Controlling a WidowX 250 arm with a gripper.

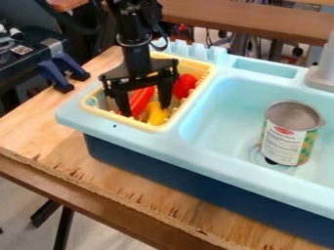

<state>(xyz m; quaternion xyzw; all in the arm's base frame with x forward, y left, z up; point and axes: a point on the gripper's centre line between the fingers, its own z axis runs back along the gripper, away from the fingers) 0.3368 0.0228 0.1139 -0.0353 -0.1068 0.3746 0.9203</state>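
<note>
The black gripper (146,110) hangs over the yellow basket (158,128) at the left end of the light blue toy sink, its fingers spread apart and their tips reaching down into the basket. Between and just behind the fingers lies a red item (139,101), long in shape. Close to the right finger, a yellow item (156,114) rests low in the basket. A rounder red item (185,85) lies at the basket's right side, beyond the right finger. The gripper's frame hides part of the basket's back.
A tin can (285,133) with a white and patterned label stands in the basin (219,117) beside the drain. A grey faucet (323,71) rises at the right back. Blue clamps (60,73) sit by the table's left edge (39,105).
</note>
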